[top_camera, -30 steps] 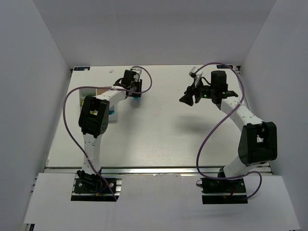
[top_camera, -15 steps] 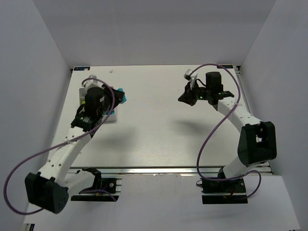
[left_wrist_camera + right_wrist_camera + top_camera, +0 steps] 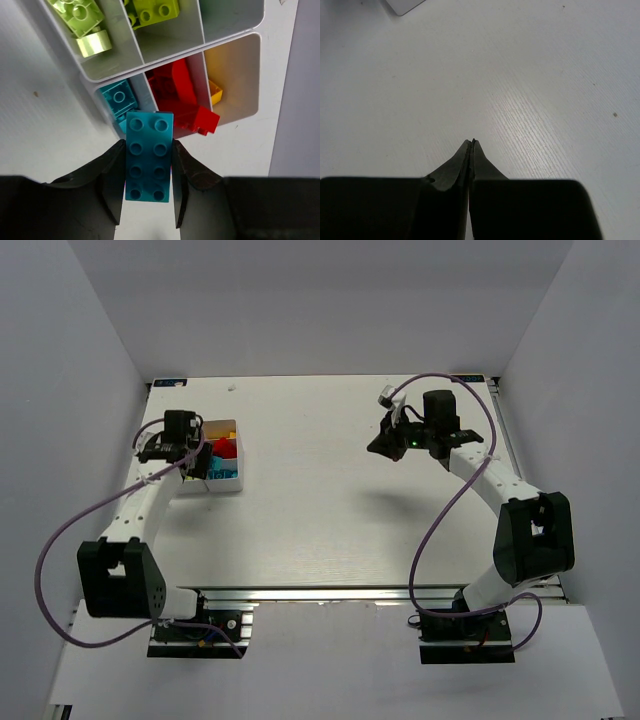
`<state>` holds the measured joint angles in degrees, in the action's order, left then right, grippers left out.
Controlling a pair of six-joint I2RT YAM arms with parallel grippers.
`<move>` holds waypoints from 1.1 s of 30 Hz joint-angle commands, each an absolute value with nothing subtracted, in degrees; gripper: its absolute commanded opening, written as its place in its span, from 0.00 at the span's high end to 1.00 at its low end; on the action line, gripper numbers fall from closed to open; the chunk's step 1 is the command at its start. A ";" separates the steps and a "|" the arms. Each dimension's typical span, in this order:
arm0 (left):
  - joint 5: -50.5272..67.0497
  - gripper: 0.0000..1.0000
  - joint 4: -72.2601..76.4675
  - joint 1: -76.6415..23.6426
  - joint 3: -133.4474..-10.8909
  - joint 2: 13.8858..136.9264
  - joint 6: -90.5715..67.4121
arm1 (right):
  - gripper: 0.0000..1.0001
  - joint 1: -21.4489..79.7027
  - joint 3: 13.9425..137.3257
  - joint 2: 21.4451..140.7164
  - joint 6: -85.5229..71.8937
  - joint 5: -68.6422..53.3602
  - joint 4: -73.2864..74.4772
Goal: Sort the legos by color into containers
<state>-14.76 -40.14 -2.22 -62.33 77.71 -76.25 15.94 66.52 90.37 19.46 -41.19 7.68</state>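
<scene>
From above, the left gripper [image 3: 198,458] hangs over the near part of the white plastic tray of square compartments [image 3: 225,489]. The tray sits at the left of the pale tabletop [image 3: 320,510], with red, yellow and cyan pieces showing inside. The right gripper [image 3: 386,444] is well apart from it, over the table's far right side. In the left wrist view, the left gripper's two black fingers [image 3: 112,165] pinch a teal two-by-four plastic toy brick [image 3: 149,160] by its long sides, studs toward the camera. The brick is poised above the compartment that already holds another teal brick [image 3: 118,97]. Beside that cell lie the red bricks [image 3: 182,100], then a yellow brick [image 3: 215,92], and lime bricks [image 3: 80,15] fill the cells beyond. The held brick's far end seems to overlap the thin wall between the teal and red cells. A clean drop probably calls for a small shift toward the teal side, away from red. It likely also needs a descent close to the rim, so the brick cannot bounce out, and a modest spread of the fingers. In the right wrist view, the right gripper's fingers are pressed together with nothing between them, above bare table, taking no part in this step.
</scene>
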 commanded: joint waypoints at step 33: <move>-6.42 0.85 -41.22 -0.44 -64.77 87.27 -86.31 | 1.00 16.17 63.37 87.19 18.98 -40.87 5.71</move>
